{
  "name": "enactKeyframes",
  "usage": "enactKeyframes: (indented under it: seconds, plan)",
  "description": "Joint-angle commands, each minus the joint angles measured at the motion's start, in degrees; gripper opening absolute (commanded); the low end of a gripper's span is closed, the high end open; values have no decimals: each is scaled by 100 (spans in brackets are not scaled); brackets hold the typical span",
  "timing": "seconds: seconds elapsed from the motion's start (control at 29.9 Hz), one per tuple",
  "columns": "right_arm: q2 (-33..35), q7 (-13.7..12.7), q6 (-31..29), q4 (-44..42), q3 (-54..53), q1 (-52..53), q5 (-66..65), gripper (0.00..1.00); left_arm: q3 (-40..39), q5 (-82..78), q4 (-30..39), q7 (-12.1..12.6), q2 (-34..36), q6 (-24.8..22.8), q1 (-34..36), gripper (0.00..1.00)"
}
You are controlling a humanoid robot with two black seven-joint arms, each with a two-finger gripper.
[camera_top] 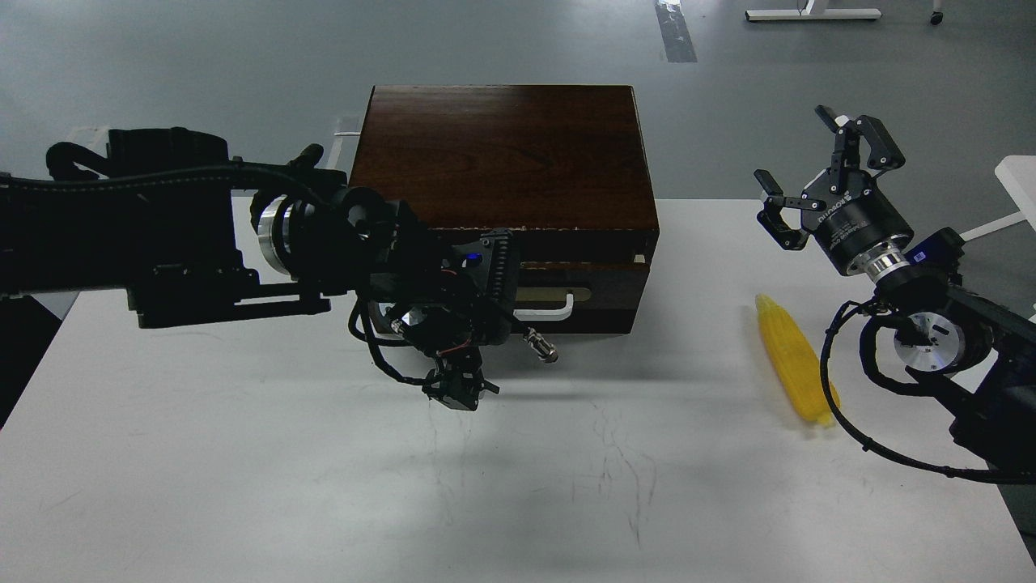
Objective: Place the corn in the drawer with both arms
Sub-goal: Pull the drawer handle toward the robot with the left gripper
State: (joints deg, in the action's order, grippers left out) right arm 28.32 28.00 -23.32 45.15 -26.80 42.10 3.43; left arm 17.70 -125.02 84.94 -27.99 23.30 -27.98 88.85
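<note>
The matte white table (243, 486) shows faint scuffs and hairline marks near its front. Above it, the left gripper (459, 390) points down at the cabinet's 7 o'clock, small and dark; I cannot tell how its fingers stand. The corn (793, 360), a tapered yellow cob with ridged kernels, lies on the table at the cabinet's 4 o'clock, well apart from it. At the corn's 1 o'clock the right gripper (821, 178) hangs raised with fingers spread wide, holding nothing; white lettering on its body is partly legible, seemingly "ROBOTIQ". The drawer (583, 287), glossy dark brown wood with a white bar handle (550, 306), sits in the cabinet (502, 154).
</note>
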Motion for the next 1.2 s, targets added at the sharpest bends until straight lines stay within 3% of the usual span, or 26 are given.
enactKeyframes:
  seconds: [0.0,1.17]
  plan:
    - [-2,0,3,3,0,0,0,100,5,2,146,-1,61,-2,10,98]
    - [7,0,3,3,-35,0,0,100,-47,2,981,-1,377,-2,89,98]
